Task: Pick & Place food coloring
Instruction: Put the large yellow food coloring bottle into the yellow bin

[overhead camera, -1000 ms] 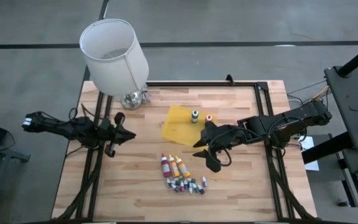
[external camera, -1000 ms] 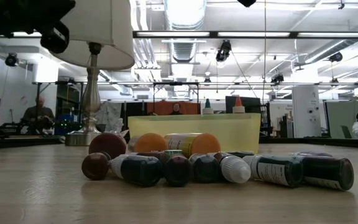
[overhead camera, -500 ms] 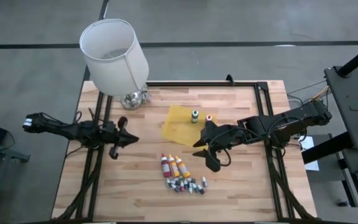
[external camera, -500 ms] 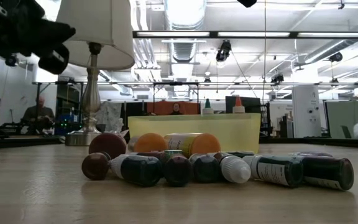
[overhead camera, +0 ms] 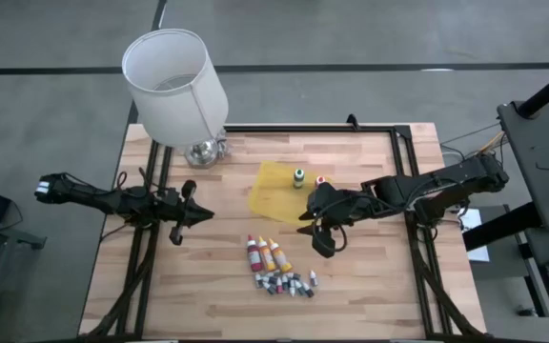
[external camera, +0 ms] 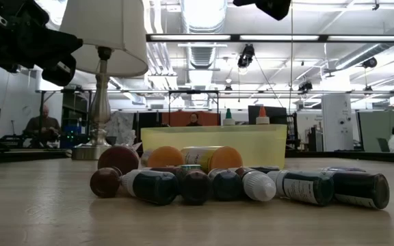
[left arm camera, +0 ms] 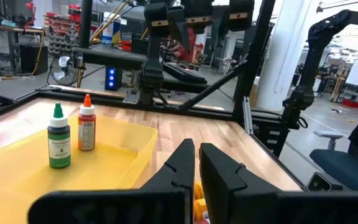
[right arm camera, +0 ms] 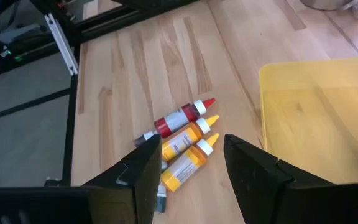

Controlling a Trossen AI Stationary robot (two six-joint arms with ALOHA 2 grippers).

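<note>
Lying food coloring (overhead camera: 267, 255), tips toward tray (overhead camera: 273, 191)

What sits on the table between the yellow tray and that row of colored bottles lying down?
Nothing: in the high view, bare wood separates the yellow tray from the lying bottles. The open right gripper hovers just beside that gap.

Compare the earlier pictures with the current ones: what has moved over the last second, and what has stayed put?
The right gripper, open and empty, drew back slightly toward the yellow tray. The left gripper, shut, moved down over the table's left side. Nothing was grasped or released. The bottles lying on the table, the two bottles standing in the tray and the lamp stayed as they were.
</note>
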